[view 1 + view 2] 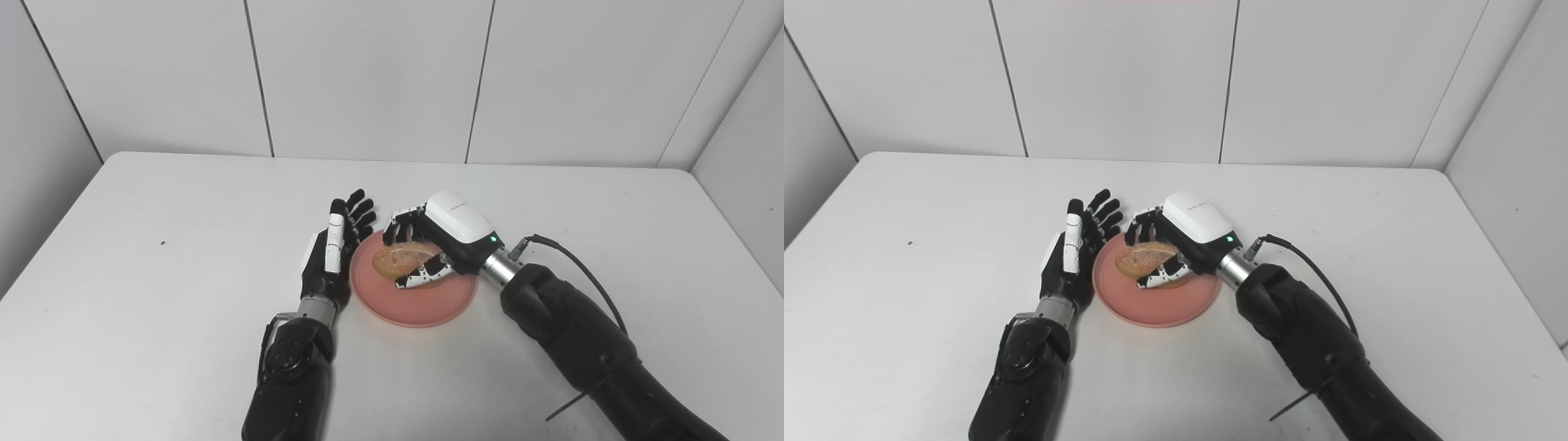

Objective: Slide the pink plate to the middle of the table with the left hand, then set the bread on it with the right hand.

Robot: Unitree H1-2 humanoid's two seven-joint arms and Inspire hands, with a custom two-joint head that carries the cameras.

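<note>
The pink plate lies near the middle of the white table. A golden-brown bread roll is over the plate's far part, and my right hand is shut on it, fingers behind and thumb in front. Whether the bread rests on the plate I cannot tell. My left hand stands open and edge-up right beside the plate's left rim, fingers straight and pointing away from me; it holds nothing.
The table is plain white with a small dark speck at the left. White panel walls close it in at the back and both sides. A black cable loops off my right wrist.
</note>
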